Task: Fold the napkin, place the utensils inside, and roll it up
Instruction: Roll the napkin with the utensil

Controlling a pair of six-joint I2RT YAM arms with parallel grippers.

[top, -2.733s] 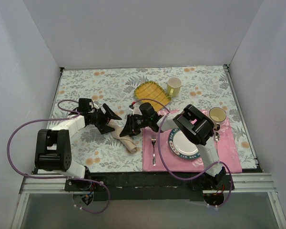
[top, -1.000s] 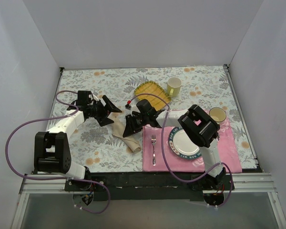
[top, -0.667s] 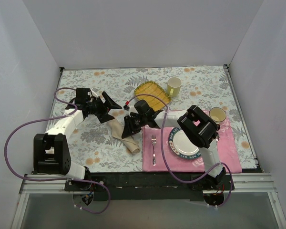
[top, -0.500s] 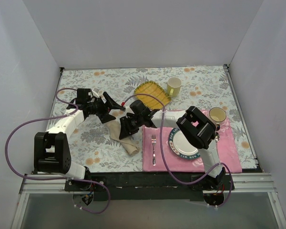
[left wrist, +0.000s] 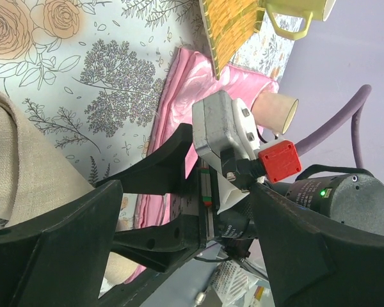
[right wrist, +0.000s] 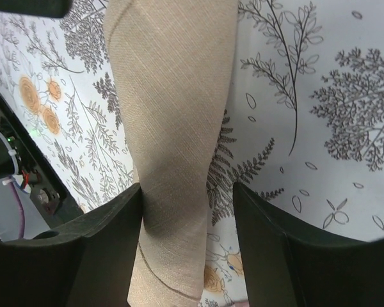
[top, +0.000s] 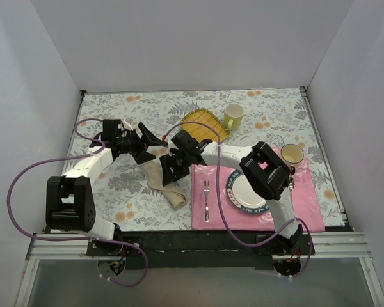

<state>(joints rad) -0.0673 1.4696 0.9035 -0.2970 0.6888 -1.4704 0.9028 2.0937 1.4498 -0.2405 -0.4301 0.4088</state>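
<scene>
Right gripper hangs low over the floral tabletop, left of centre, jaws apart. Left gripper hovers just beyond it toward the far edge, jaws wide and empty.

The top view shows the pink placemat at the near right corner. The napkin, a long tan roll, runs from between the right gripper's fingers toward the near edge. The right wrist view alone shows the fit: the cloth meets one finger, and bare print shows before the other. The left wrist view has the cloth beside one of its own fingers.

On the placemat sit a plate and, beside it, a fork.
</scene>
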